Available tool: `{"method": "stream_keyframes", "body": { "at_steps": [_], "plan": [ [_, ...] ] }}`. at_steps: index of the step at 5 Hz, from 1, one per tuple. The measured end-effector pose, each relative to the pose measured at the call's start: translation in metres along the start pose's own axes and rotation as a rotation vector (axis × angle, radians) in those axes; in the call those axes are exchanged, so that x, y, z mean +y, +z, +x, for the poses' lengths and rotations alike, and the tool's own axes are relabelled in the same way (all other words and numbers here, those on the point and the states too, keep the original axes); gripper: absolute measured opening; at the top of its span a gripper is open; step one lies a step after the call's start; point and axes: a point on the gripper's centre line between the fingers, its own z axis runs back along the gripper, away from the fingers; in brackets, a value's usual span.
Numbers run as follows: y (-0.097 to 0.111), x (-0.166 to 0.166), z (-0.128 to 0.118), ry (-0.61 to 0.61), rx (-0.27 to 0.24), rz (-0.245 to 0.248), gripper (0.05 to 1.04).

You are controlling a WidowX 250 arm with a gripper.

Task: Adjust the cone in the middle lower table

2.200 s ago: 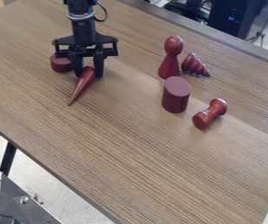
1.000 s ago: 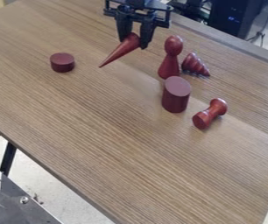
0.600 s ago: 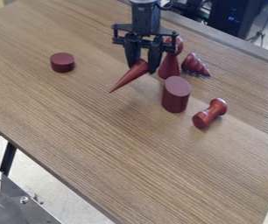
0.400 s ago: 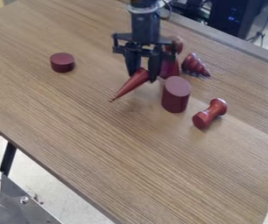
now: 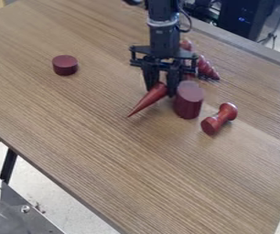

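- Short, dark red cylinder [image 5: 65, 66], sitting on its flat end on the wood-grained worktop [image 5: 118, 169], well apart from the other pieces.
- Cone [image 5: 146, 101], near the middle of the worktop's upper half: smooth, glossy, deep red, long and slender, drawn to a sharp tip. It lies slantwise, tip toward the lower left of the view, round wide end up at the claw [image 5: 161, 90]. Whether the tip touches the wood, I cannot tell.
- The black claw, hanging from the top edge, pinches the cone by its wide end.
- Red pawn-shaped piece [image 5: 185, 44], mostly hidden behind the claw.
- Tall, matt maroon cylinder [image 5: 189, 103], just beside the claw's right-hand finger as seen here.
- Ridged, tapering red piece [image 5: 208, 70], partly behind the claw.
- Red spool-shaped piece [image 5: 219, 119], lying on its side, narrow-waisted.
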Motion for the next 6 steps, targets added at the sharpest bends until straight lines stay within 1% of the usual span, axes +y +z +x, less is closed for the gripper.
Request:
{"method": "stream_keyframes", "body": {
  "at_steps": [1, 2, 3, 4, 5, 6],
  "plan": [
    [-0.003, -0.003, -0.001, -0.015, 0.014, -0.001, 0.494],
    [-0.008, -0.004, -0.006, -0.012, 0.049, 0.008, 0.807],
    [-0.009, -0.005, -0.006, -0.005, 0.047, 0.024, 1.001],
    [-0.009, -0.007, -0.01, 0.015, 0.048, 0.038, 0.999],
    [0.026, -0.006, -0.013, 0.055, -0.05, 0.078, 0.999],
    [0.059, 0.006, -0.018, 0.105, -0.162, 0.149, 0.999]
  ]
}}
